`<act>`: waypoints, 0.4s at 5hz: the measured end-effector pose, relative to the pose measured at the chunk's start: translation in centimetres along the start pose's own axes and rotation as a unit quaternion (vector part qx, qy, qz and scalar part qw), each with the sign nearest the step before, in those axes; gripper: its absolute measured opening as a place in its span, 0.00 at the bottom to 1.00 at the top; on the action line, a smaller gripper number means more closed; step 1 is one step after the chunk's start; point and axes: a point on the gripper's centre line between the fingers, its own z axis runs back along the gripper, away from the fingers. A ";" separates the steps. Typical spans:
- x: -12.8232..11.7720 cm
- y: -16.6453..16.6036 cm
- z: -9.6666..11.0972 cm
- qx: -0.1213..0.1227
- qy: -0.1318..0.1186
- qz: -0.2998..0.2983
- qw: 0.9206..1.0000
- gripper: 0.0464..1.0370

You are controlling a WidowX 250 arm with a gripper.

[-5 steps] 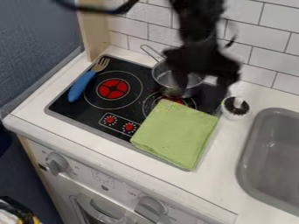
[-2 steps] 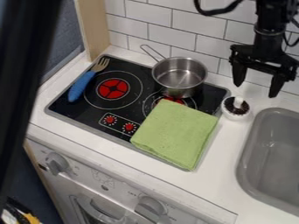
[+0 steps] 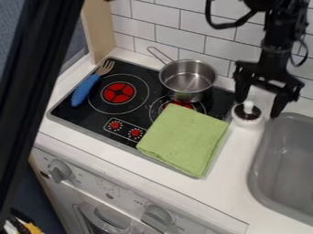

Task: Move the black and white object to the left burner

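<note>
The gripper (image 3: 259,108) hangs at the right of the camera view, open, its two fingers on either side of the black and white object (image 3: 247,114). That object is a small round white piece with a dark bristly top and a white knob, standing upright on the white counter between the stove and the sink. The fingertips are around the height of its top in the view; whether they touch it I cannot tell. The left burner (image 3: 118,93) is a red disc inside white rings on the black stovetop (image 3: 81,114).
A steel pot (image 3: 187,75) stands at the stove's back right. A folded green cloth (image 3: 183,139) covers the front right of the stove. The blue-handled fork (image 3: 87,88) lies left of the burner. A grey sink (image 3: 287,160) is at the right. A black bar crosses the left edge.
The gripper has gone from above the pot to the right, then lowered and shifted slightly left over the black and white object. A black bar has come into the left side.
</note>
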 end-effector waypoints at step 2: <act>-1.9 -0.5 2.7 0.009 -0.036 -0.014 0.999 0.96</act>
